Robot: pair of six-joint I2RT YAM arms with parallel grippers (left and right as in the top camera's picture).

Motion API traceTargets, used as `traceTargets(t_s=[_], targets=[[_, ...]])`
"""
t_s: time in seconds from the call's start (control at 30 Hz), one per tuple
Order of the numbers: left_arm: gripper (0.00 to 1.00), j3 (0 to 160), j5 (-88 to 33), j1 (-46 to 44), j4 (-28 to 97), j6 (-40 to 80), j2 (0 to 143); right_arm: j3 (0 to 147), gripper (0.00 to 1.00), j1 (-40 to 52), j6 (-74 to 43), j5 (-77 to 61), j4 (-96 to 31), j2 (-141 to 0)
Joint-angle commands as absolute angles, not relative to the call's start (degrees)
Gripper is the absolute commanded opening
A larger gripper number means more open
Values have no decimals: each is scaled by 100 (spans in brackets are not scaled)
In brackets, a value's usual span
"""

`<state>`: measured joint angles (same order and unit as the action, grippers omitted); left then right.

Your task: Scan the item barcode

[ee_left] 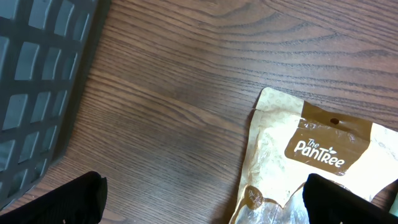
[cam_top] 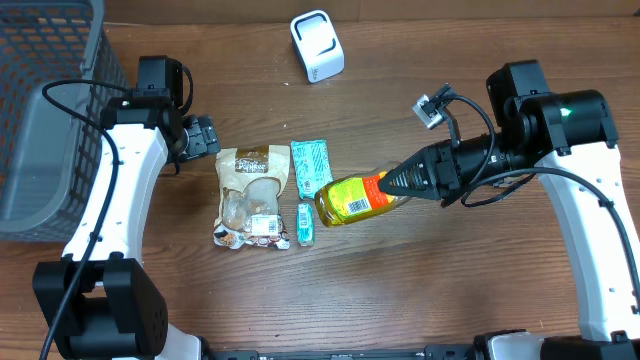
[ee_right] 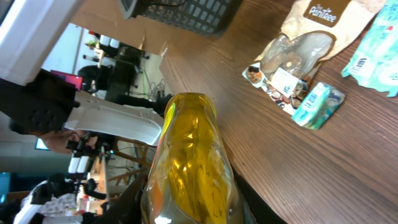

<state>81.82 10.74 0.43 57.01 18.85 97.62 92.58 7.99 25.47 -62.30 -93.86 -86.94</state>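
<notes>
Right gripper (cam_top: 390, 185) was closed narrowly on the orange-capped end of the bottle (cam_top: 350, 199), a rounded, clear plastic vessel of yellow liquid with a glossy printed label. The bottle was held sideways over the middle of the tabletop (cam_top: 420, 290), which was dark, grained wood. Its base lay just beside two teal foil packets (cam_top: 311, 165), and a crinkled tan-and-clear pouch (cam_top: 252, 195) lay left of them. Left gripper (cam_top: 205, 138) stood wide, holding nothing, near the pouch's top corner. A white, rounded scanner (cam_top: 317, 45) sat near the far edge, and a grey lattice basket (cam_top: 50, 90) filled the far-left corner.
</notes>
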Motion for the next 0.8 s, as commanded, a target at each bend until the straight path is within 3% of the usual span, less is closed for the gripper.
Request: traceTargets(t_s=[0.0, 0.53, 0.77], targets=[[100, 8265, 1090, 36, 5671, 1780, 9738, 9382, 4, 860, 2545, -6646, -9395, -8497], [99, 8265, 1090, 36, 5671, 1778, 9738, 8490, 4, 875, 1385, -4158, -7791, -8510], [99, 8265, 1087, 36, 5671, 1780, 9738, 8549, 4, 1459, 438, -3131, -7043, -8510]])
